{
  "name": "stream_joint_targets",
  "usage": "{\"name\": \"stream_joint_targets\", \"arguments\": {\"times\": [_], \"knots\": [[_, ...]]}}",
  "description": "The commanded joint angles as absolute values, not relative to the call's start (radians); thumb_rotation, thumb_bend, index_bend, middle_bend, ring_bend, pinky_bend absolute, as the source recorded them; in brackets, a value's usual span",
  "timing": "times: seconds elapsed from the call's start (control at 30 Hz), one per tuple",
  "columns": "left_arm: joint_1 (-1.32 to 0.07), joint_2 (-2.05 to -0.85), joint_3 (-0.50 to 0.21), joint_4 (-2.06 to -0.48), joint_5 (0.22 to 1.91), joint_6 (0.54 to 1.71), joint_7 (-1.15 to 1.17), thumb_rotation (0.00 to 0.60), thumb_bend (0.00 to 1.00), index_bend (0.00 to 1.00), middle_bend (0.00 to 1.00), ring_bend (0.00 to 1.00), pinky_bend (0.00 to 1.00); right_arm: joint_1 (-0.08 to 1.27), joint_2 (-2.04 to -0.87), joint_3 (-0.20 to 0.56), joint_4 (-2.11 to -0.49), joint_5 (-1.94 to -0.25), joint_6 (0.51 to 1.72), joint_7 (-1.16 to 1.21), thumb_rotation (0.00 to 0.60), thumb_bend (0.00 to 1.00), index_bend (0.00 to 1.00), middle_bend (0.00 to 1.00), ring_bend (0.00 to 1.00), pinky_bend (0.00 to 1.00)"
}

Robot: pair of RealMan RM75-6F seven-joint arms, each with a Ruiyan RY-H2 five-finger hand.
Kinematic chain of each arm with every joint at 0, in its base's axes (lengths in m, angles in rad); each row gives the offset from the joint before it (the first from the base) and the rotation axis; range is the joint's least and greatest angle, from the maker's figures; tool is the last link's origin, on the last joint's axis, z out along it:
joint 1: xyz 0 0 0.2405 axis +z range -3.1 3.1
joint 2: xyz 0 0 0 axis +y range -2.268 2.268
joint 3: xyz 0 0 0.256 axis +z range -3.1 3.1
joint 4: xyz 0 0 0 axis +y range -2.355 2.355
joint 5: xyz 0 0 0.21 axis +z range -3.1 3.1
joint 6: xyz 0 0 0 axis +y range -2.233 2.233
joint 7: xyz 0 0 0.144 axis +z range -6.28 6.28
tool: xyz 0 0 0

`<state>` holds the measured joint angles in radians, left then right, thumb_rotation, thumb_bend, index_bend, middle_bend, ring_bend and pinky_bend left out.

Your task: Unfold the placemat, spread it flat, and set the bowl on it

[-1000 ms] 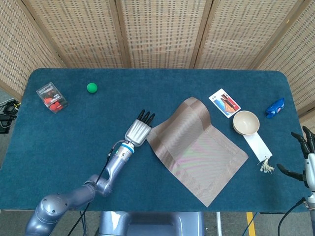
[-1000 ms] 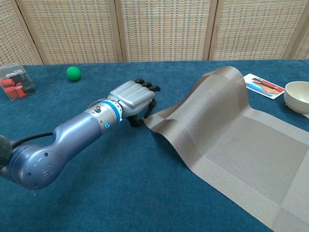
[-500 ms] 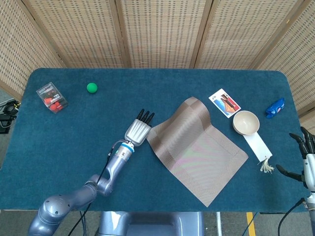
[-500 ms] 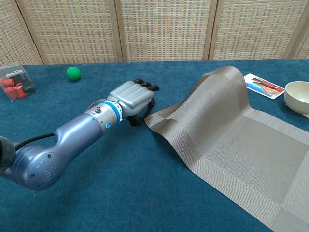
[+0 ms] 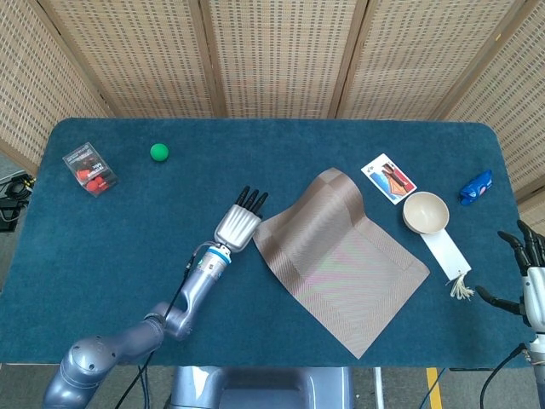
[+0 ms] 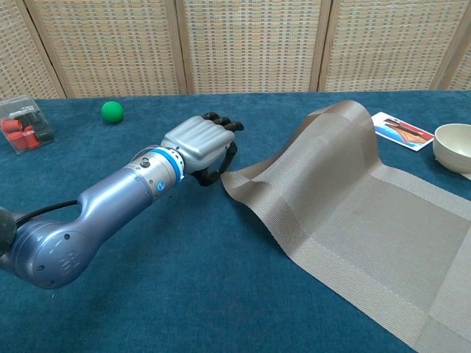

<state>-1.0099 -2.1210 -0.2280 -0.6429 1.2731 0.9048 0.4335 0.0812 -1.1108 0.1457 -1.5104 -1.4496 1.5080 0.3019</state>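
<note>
The brown woven placemat (image 5: 341,256) (image 6: 353,213) lies mostly spread in the middle of the blue table, its far end still humped up in a curl. My left hand (image 5: 239,226) (image 6: 193,143) is at the mat's left corner, fingers curled down, and pinches that corner just above the cloth. The cream bowl (image 5: 426,212) (image 6: 452,147) stands upright on the table just right of the mat, off it. My right hand (image 5: 532,273) hangs at the table's right front edge with its fingers spread and nothing in it; the chest view does not show it.
A picture card (image 5: 388,178) (image 6: 401,130) lies behind the bowl. A white tag with a tassel (image 5: 444,251) lies in front of it, and a blue object (image 5: 476,187) lies at the right edge. A green ball (image 5: 159,152) (image 6: 112,111) and a clear box of red pieces (image 5: 89,168) (image 6: 22,132) sit far left.
My left hand has risen a little and drawn slightly left at the mat's corner. The right hand has drifted slightly left at the frame's edge. The bowl has not moved.
</note>
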Motion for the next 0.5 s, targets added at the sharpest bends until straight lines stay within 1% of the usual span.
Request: {"name": "stream_joint_targets", "arguments": {"times": [0.03,0.33,0.5], "knots": [[-0.989,-2.091,-0.220,-0.679,1.286,0.934,0.431,0.600,0.58,0.61,0.00,0.00,0.00,0.080,-1.110,0.146,-1.512,-1.451,1.510,0.302,0.600,0.12,0.19,0.00,0.00,0.00],[-0.912,-1.975,-0.199,-0.805,1.293,0.995,0.440,0.600,0.58,0.62,0.00,0.00,0.00,0.076,-1.110,0.140,-1.525,-1.470,1.527,0.286,0.600,0.12,0.19,0.00,0.00,0.00],[-0.859,-1.903,-0.176,-0.887,1.300,1.029,0.445,0.600,0.58,0.63,0.00,0.00,0.00,0.075,-1.111,0.136,-1.531,-1.479,1.533,0.274,0.600,0.12,0.19,0.00,0.00,0.00]]}}
